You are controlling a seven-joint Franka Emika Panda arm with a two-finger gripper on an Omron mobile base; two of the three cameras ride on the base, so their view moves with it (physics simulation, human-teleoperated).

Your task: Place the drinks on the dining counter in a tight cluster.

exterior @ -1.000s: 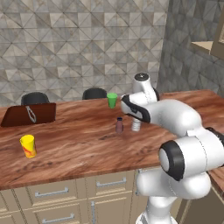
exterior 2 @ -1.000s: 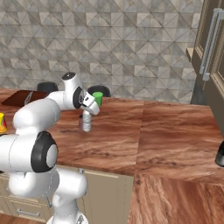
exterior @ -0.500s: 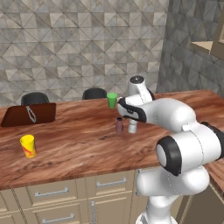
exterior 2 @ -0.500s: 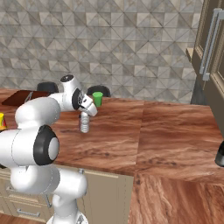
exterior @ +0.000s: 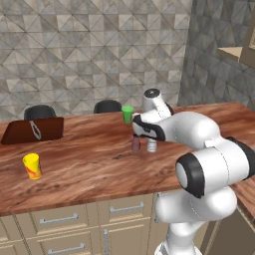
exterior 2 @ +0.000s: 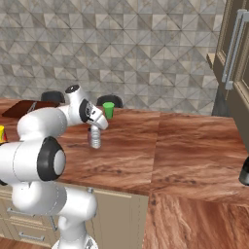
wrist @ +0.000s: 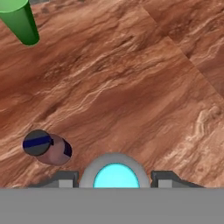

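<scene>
My gripper (exterior: 150, 136) is shut on the clear water bottle (exterior: 152, 145), gripping it from above near the cap. The bottle is upright, at or just above the dining counter (exterior: 89, 172). A short maroon bottle (exterior: 135, 144) stands close on its left with a small gap between them. From the right base view the gripper (exterior 2: 97, 128) sits over the water bottle (exterior 2: 95, 139). In the hand view the water bottle's top (wrist: 116, 174) lies between the fingertips, and the maroon bottle (wrist: 49, 148) stands to the left. A dark bottle (exterior 2: 244, 173) stands far right, cut off by the frame edge.
A green cup (exterior: 127, 113) stands behind the two bottles near the counter's far edge. A yellow cup (exterior: 32, 166) is at the left front. A brown flat thing (exterior: 32, 130) rests at the back left. Two dark chair backs (exterior: 107, 106) rise behind the counter.
The arm has carried the water bottle left and down, closer to the maroon bottle. The grip has stayed the same.
</scene>
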